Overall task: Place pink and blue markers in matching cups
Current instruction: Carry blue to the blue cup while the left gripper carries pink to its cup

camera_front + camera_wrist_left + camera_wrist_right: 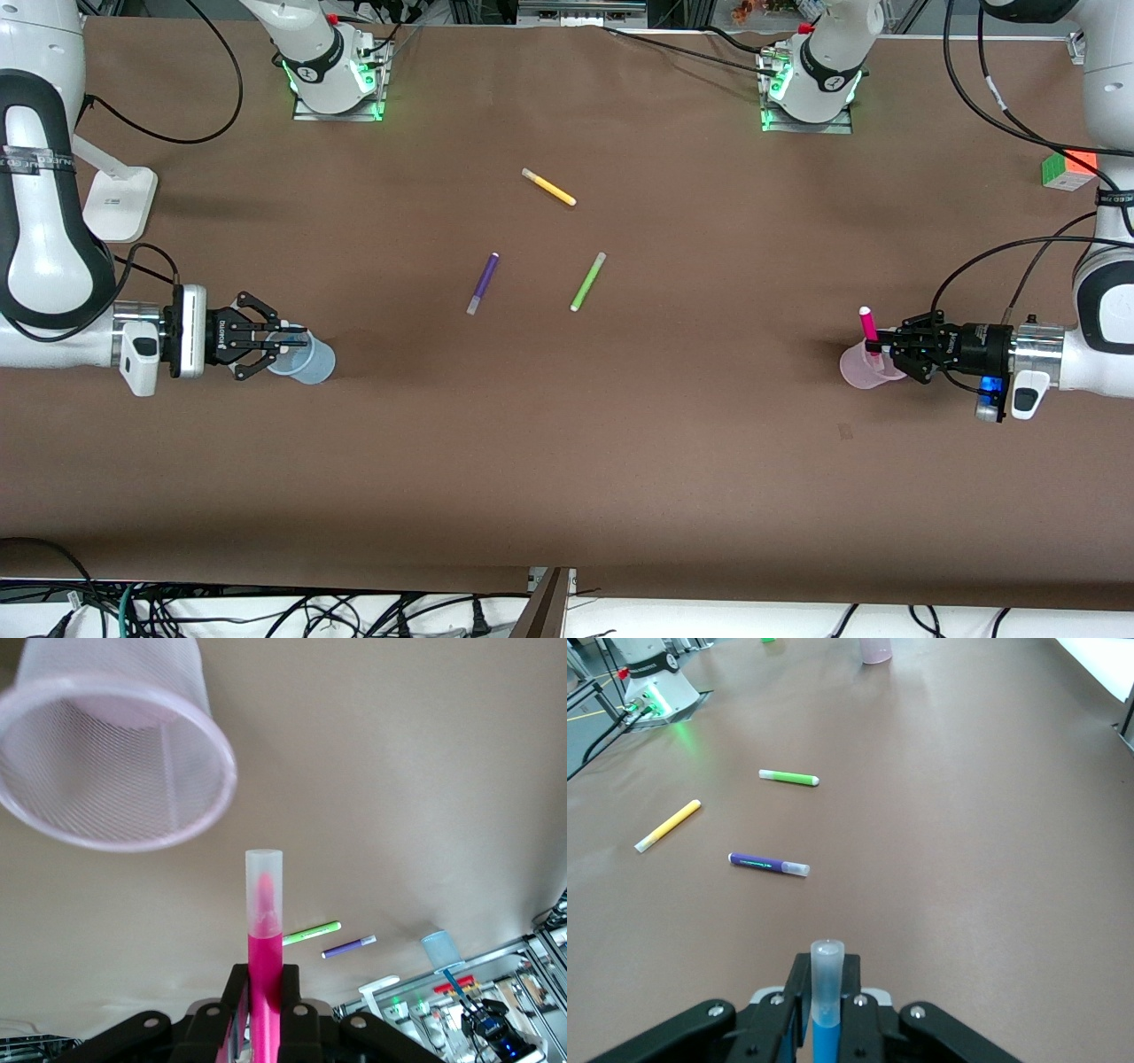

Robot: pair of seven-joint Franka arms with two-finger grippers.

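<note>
My left gripper point(879, 347) is shut on the magenta-pink marker point(866, 326), right at the pale pink cup point(858, 369) at the left arm's end of the table. In the left wrist view the gripper point(264, 979) holds the pink marker point(264, 904) with its pale cap end just outside the pink cup's rim point(115, 837). My right gripper point(276, 342) is over the pale blue cup point(308, 360) at the right arm's end. In the right wrist view it point(827, 973) is shut on the blue marker point(827, 992), cap end out. The blue cup is out of that view.
A yellow marker point(549, 187), a purple marker point(483, 283) and a lime-green marker point(588, 281) lie mid-table. A colour cube point(1067, 170) sits near the left arm's end. A white stand point(117, 202) sits near the right arm's end.
</note>
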